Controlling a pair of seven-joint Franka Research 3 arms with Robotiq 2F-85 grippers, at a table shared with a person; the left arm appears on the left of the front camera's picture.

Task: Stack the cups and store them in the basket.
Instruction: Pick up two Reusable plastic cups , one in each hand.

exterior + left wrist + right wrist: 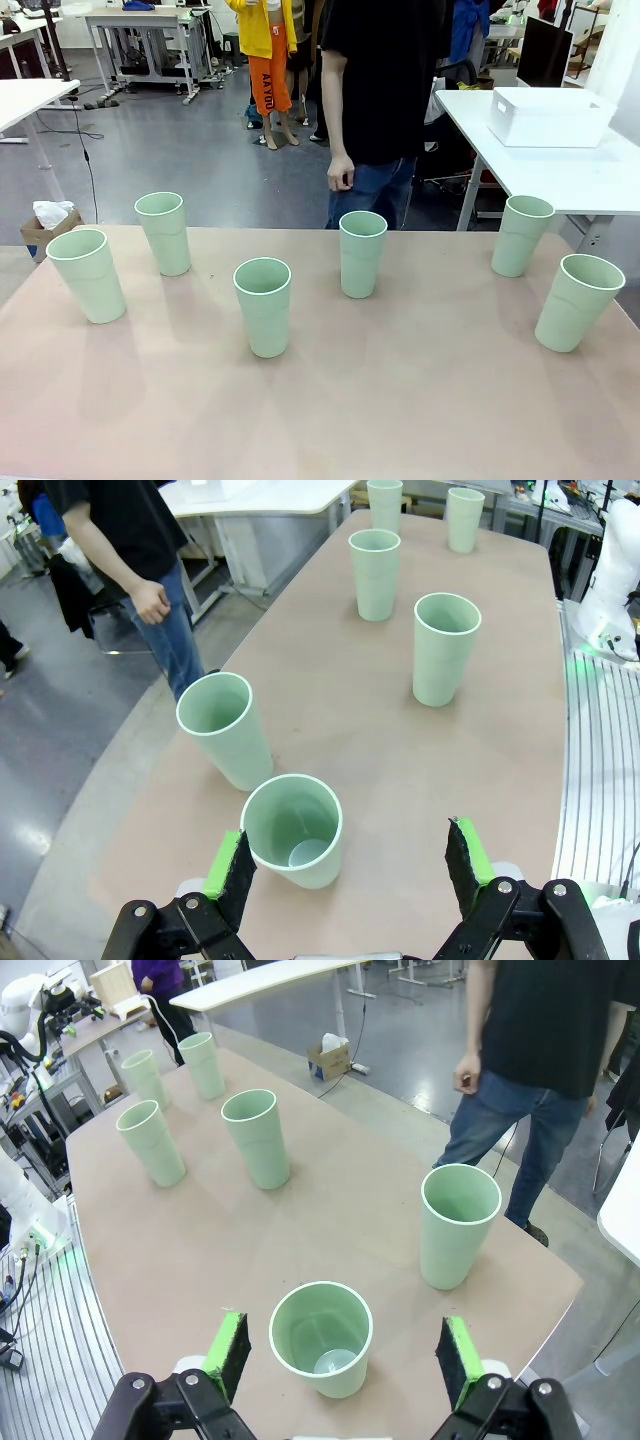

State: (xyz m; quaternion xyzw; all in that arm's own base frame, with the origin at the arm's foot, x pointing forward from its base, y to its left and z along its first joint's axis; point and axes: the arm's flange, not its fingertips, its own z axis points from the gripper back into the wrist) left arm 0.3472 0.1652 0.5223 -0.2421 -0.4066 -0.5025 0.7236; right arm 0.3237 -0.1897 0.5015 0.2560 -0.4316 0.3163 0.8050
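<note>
Six cups (262,305) upright; left pincer (348,836) and right pincer (343,1323) spread wide, empty, bases cropped.

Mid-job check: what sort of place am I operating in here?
Probably a lab or workshop rather than a home: several white work tables on metal legs, a bare grey floor, and a monitor farther back.

We see a pinkish-brown desk (420,400) carrying six upright cups (263,305), well apart in a loose row; on a separate white desk (590,185) behind sits the basket (548,118).
</note>
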